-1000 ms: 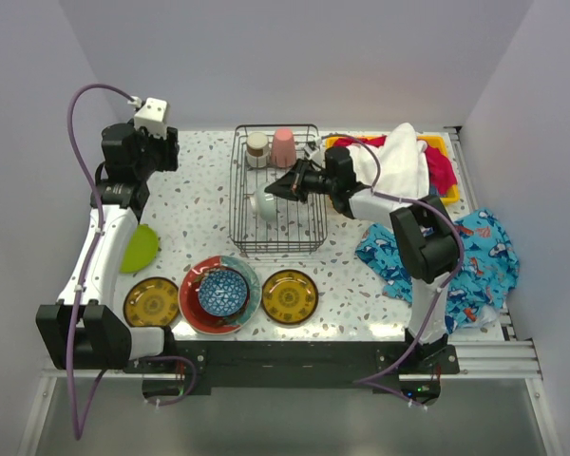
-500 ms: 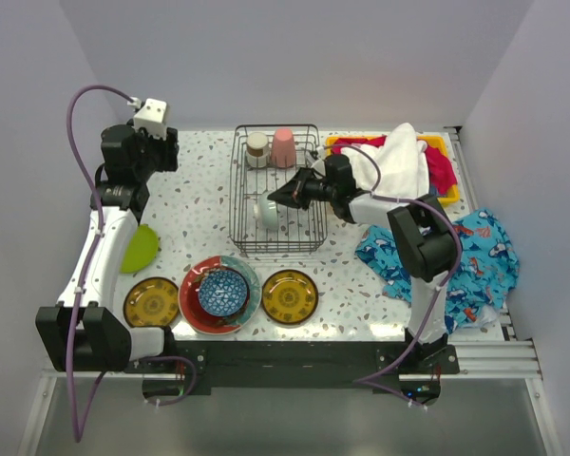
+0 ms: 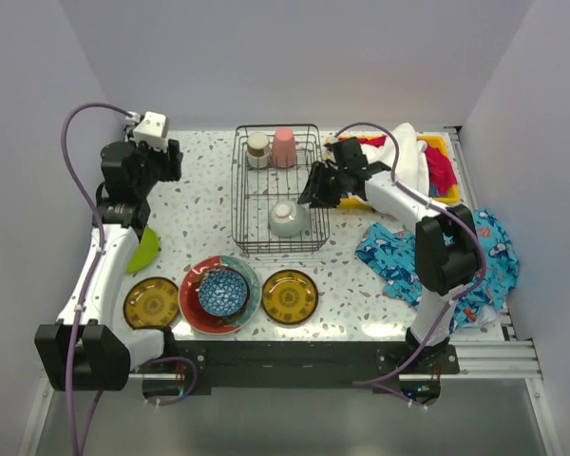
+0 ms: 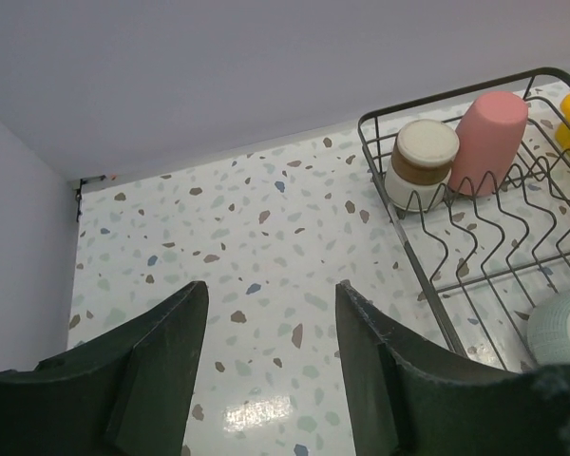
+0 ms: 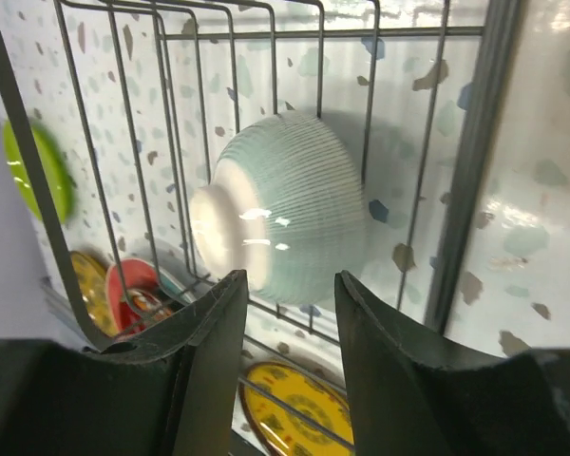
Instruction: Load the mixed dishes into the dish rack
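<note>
A ribbed, pale green bowl [image 5: 285, 233] is seen turned over inside the thin-wire dish rack [image 3: 277, 247], with its glossy white foot ring showing. A smooth pink cup [image 3: 283, 148] is stood inverted at the rack's far end. The right jaws are held parted and empty at the rack's right wall. The left jaws are spread and empty above the speckled surface [image 4: 247, 266].

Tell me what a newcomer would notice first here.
The dark wire dish rack at centre back stands out, a pale green ribbed bowl upside down inside it and the right claw open beside it. Up front, a blue patterned bowl sits on a red teal-rimmed plate.
</note>
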You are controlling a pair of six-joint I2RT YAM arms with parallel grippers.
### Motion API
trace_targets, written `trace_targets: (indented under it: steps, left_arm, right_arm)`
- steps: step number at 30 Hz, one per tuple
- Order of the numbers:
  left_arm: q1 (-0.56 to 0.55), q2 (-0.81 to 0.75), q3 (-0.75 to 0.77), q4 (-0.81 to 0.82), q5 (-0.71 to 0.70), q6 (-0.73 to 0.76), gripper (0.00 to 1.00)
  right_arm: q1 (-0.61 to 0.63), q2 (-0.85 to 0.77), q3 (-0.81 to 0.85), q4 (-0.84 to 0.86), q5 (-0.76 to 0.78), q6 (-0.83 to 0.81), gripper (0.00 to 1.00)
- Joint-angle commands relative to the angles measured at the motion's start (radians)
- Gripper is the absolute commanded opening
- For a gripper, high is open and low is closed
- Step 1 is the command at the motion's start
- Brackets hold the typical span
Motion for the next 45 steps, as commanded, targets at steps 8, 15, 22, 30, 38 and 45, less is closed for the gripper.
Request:
trace_targets:
  steps: [8,15,22,30,38,45]
  left_arm:
    - [-0.004,-0.106,-0.074,-0.085,-0.003,0.088,0.64]
    - [0.022,0.010,0.080,-0.555,0.094,0.241,0.70]
    - [0.013,0.104,0.025,-0.761,0.324,0.376,0.68]
    - [-0.130,0.118,-0.061,-0.783,0.327,0.398,0.66]
    - [-0.134,0.064,-0.057,-0.798,0.275,0.422,0.65]
    - [-0.136,-0.040,-0.040,-0.938,0.338,0.587,0.64]
  right_arm:
    - [0.119,-0.077,0.101,-0.036,0.086,-0.270,0.25]
    - [0.157,0.046,0.161,-0.002,0.113,-0.295,0.26]
    - [0.154,0.062,0.163,-0.120,0.248,-0.382,0.22]
    - [0.151,-0.046,0.091,-0.088,0.159,-0.401,0.24]
    - [0.163,-0.155,0.057,-0.031,0.005,-0.474,0.42]
    - [0.163,-0.208,-0.041,-0.066,0.040,-0.557,0.41]
